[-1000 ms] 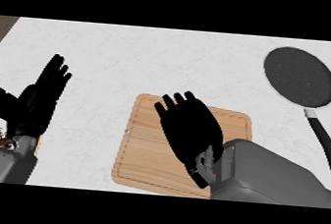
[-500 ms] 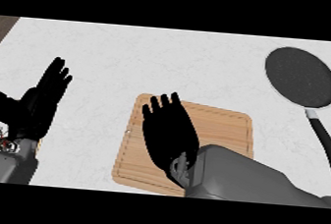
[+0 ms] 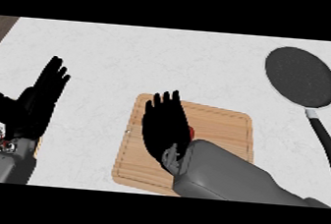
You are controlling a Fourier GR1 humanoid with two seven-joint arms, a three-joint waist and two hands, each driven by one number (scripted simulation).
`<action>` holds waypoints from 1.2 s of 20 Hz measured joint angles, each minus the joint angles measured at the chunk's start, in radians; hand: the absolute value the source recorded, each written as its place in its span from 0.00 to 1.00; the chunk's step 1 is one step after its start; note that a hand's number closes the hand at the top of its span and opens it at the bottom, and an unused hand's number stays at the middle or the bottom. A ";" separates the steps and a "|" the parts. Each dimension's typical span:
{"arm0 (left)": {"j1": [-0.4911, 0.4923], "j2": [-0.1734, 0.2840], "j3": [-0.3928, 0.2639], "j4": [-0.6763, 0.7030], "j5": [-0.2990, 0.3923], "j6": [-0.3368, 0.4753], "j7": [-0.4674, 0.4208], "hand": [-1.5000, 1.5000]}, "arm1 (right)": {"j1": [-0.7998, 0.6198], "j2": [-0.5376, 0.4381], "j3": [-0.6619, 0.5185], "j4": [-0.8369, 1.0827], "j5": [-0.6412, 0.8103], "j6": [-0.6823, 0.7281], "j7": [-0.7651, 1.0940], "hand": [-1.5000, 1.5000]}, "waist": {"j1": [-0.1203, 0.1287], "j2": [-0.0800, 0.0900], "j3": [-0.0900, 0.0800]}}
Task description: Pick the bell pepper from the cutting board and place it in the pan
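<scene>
Pale wood marked the cutting board [image 3: 225,133], which lay on the white marbled counter [image 3: 165,60] and served as the reference for everything else. Over the board's left half the right hand [image 3: 164,128] was spread flat, its fingers straight and slightly apart, pointing away toward the board's far edge, and curled round nothing. Its grey forearm [image 3: 228,180] crossed the board's near right corner. Just at the right edge of that palm, near the board's middle, a small sliver of red showed: the bell pepper [image 3: 191,132], almost wholly hidden under the hand, still on the board. Whether the hand touched it could not be told.

Well to the right of the board and farther back lay the pan [image 3: 302,76], dark and round, its black handle [image 3: 327,146] running toward the near side, past the board's right edge and apart from it.

Well to the left of the board the left hand [image 3: 34,106] rested open, fingers up and straight, holding nothing.
</scene>
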State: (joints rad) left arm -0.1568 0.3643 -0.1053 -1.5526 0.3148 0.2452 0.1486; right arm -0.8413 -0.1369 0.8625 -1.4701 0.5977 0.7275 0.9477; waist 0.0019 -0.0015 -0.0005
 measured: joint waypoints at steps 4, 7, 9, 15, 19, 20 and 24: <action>-0.006 -0.008 0.010 -0.003 -0.009 -0.010 0.014 0.50 | 0.014 0.034 -0.022 0.064 0.071 0.005 -0.026 0.00 | 0.002 0.001 0.000; -0.007 -0.022 0.016 -0.014 -0.022 -0.010 0.027 0.50 | 0.030 0.051 -0.044 0.099 0.122 0.016 -0.056 0.00 | 0.002 0.001 0.000; -0.007 -0.018 0.028 -0.019 -0.024 -0.021 0.036 0.50 | 0.039 0.057 -0.059 0.129 0.151 0.023 -0.076 0.00 | 0.003 0.001 0.000; -0.009 -0.040 0.041 -0.040 -0.052 -0.025 0.063 0.50 | 0.090 0.074 -0.081 0.171 0.247 0.014 -0.138 0.00 | 0.002 0.002 0.001; -0.006 -0.062 0.044 -0.043 -0.072 -0.033 0.064 0.50 | 0.124 0.090 -0.092 0.209 0.309 -0.033 -0.179 0.00 | 0.003 0.002 0.001; -0.001 -0.066 0.046 -0.045 -0.075 -0.037 0.063 0.50 | 0.115 0.100 -0.103 0.234 0.318 -0.040 -0.194 0.00 | 0.003 0.002 0.001; 0.008 -0.079 0.066 -0.037 -0.082 -0.060 0.056 0.50 | 0.134 0.117 -0.136 0.269 0.369 -0.058 -0.241 0.00 | 0.003 0.002 0.000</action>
State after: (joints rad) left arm -0.1488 0.2857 -0.0389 -1.5896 0.2331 0.1854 0.2041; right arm -0.7071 -0.0204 0.7269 -1.2014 0.9670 0.6696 0.7065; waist 0.0048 0.0003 0.0000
